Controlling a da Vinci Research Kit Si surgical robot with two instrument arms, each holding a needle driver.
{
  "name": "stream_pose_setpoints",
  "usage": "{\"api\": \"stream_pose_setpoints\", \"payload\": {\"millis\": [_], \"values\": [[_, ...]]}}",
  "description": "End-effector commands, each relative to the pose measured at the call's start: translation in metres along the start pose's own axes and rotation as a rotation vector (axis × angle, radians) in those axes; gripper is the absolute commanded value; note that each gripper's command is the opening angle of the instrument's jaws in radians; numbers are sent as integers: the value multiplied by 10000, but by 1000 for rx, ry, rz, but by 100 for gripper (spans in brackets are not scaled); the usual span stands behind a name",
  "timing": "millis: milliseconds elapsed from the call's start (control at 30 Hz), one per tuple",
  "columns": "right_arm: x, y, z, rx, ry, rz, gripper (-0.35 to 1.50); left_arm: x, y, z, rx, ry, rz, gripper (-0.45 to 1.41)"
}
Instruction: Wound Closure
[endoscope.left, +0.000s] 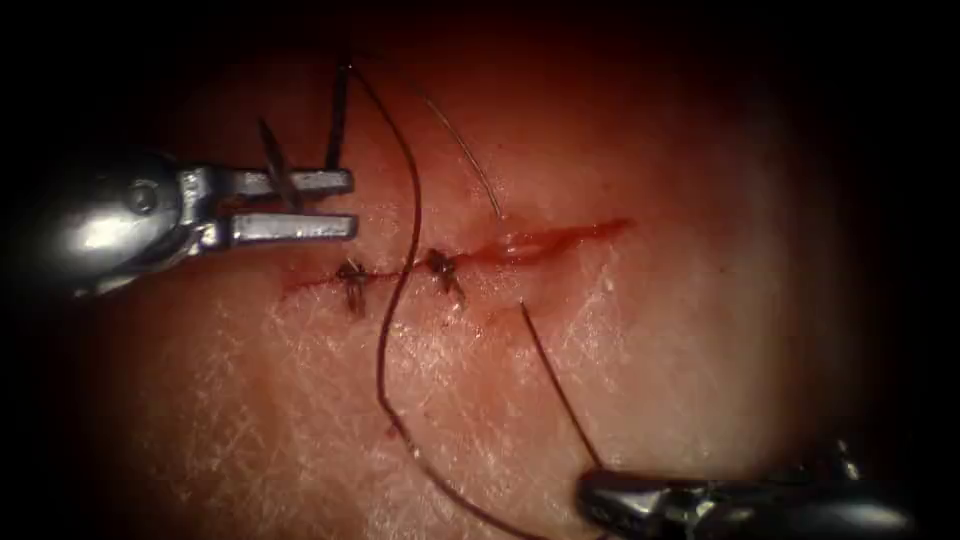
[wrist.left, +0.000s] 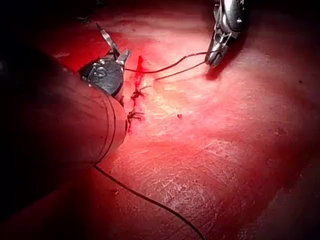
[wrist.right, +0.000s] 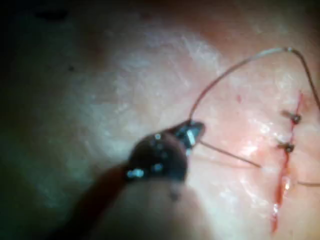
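Endoscope view, positions by clock face.

Your left arm's steel needle driver (endoscope.left: 352, 203) comes in at 9 o'clock. Its fingers stand parted and parallel with the dark curved needle held at them. The left wrist view shows the same fingers (wrist.left: 114, 42) spread wide. Their tips sit just to the 11 o'clock side of the left-hand knot.

Your right arm's steel needle driver (endoscope.left: 590, 490) lies at 5 o'clock. Its fingers are closed on a straight dark strand (endoscope.left: 560, 390). The right wrist view shows this grip (wrist.right: 194, 131) at the very tip of the fingers.

That strand runs toward 11 o'clock and enters the pale pink pork tissue (endoscope.left: 650, 380) just on the 6 o'clock side of the thin red cut (endoscope.left: 560, 238). A fine pale curved strand (endoscope.left: 470, 160) leaves the tissue just on the 12 o'clock side of the cut and rises toward 11 o'clock. Both of these are thread.

The long dark suture thread (endoscope.left: 385, 340) loops from the right fingers toward 9 o'clock. It then climbs across the cut between two dark knotted stitches (endoscope.left: 350, 278) (endoscope.left: 440, 265) and ends near 12 o'clock, above the left fingers.

Red fluid (endoscope.left: 540, 240) pools in the unstitched stretch of the cut, at 3 o'clock of the knots.
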Motion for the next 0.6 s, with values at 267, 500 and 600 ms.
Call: {"api": "stream_pose_setpoints", "payload": {"millis": [267, 500, 600], "values": [[79, -9, -11, 15, 70, 62, 59, -6, 1, 7, -13, -3, 3, -45], [44, -6, -14, 1, 46, 100, 103, -9, 7, -3, -28, -14, 8, -45], [11, 5, -18, -50, 6, 114, 101, -13, 14, -11, -36, -22, 14, -45]]}}
